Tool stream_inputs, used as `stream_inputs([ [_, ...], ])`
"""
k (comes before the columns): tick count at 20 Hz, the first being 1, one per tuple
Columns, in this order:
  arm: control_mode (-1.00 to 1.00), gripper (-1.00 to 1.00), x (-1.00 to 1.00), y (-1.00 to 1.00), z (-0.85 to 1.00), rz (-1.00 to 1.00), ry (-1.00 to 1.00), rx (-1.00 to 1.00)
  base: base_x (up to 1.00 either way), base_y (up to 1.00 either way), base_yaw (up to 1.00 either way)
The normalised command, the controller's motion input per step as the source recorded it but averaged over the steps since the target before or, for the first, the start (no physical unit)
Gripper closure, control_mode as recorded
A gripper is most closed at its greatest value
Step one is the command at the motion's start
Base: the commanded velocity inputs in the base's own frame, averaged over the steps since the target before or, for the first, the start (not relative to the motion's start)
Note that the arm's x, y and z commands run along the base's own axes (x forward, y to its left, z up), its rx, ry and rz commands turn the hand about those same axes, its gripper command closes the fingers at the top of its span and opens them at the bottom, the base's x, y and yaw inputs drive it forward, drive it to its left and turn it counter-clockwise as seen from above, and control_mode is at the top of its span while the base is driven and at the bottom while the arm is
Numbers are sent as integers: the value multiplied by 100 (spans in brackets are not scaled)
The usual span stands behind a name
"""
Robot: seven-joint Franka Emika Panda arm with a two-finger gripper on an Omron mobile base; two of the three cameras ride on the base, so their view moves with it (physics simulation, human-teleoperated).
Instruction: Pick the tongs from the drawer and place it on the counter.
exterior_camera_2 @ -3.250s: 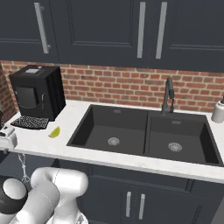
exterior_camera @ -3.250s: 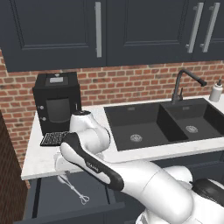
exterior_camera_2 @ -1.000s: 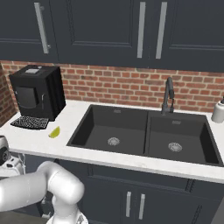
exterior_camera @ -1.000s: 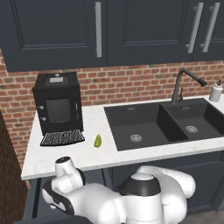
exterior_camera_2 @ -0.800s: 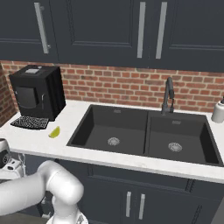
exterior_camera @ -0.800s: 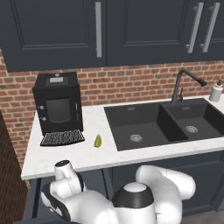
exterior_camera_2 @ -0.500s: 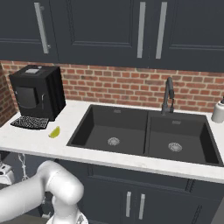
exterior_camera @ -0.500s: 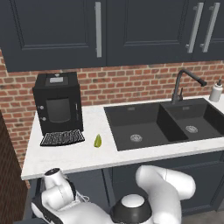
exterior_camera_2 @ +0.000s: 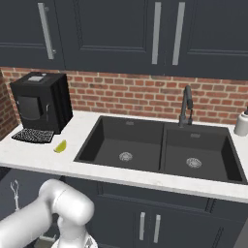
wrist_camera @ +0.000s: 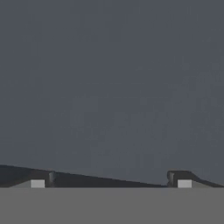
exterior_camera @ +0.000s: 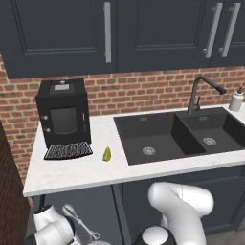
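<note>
The tongs [exterior_camera: 79, 223] lie in the open drawer [exterior_camera: 99, 213] below the counter [exterior_camera: 72, 173], slim and silvery with a looped wire end. In the right base view the tongs [exterior_camera_2: 14, 193] show at the far left inside the drawer [exterior_camera_2: 30, 186], under the counter [exterior_camera_2: 29, 156]. My white arm reaches low toward the drawer's left side. In the hand view my gripper [wrist_camera: 110, 181] is open, with its fingertips [wrist_camera: 42, 180] wide apart, nothing between them and a flat dark grey surface close ahead. I cannot tell how far the gripper is from the tongs.
On the counter stand a black coffee machine [exterior_camera: 62, 117] and a small green fruit [exterior_camera: 106, 153]. A black double sink [exterior_camera: 173, 136] with a faucet [exterior_camera: 200, 92] and a soap dispenser [exterior_camera: 236, 99] lies to the right. Dark upper cabinets [exterior_camera: 107, 33] hang above.
My arm has sunk lower and further left, below the counter's edge. The tongs, covered by the arm a second ago, show again in the drawer. The gripper stays open.
</note>
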Motion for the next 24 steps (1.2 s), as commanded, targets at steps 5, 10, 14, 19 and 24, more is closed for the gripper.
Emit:
stream_inputs([
  [5,-100,-100,-100,5,40,11,42,-2,0,0,0],
  [10,-100,-100,-82,0,75,2,18,-3,0,0,0],
  [14,-100,-100,-2,0,80,2,-28,-14,0,0,0],
  [19,-100,-100,4,-15,27,6,-55,-12,0,0,0],
  [24,-100,-100,11,-44,0,5,-63,-3,0,0,0],
])
